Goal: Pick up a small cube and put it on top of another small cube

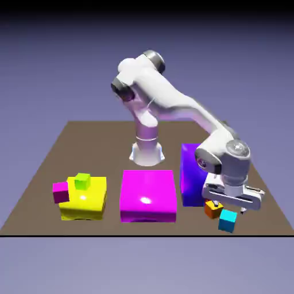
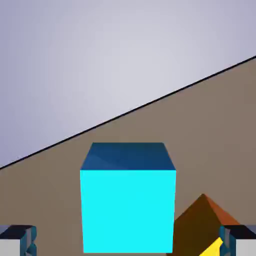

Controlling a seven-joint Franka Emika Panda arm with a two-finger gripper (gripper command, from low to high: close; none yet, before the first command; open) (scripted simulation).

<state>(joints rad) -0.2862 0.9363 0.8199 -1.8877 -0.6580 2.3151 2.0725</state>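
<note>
The tool [image 2: 128,242] is spread, empty. Cyan cube [image 2: 128,211]: near right of the bench [image 1: 34,215], beside the orange cube [image 1: 213,209] — likely light, stiff; grip opposite side faces — squarely.

The bench [image 1: 86,143] is dark brown and flat, with a thin black line along its front edge. In the exterior view, a broad magenta block [image 1: 148,195] lies near its front middle, with a yellow block [image 1: 89,201] apart from it on the left and a long blue block [image 1: 192,175] on the right, reaching farther back. Right of the blue block's front end sits an orange cube [image 1: 213,210], turned cornerwise to the cyan cube [image 1: 228,221] just beside it, nearer the front edge. Whether those two touch is unclear. The white robot base [image 1: 147,154] stands toward the back.
</note>
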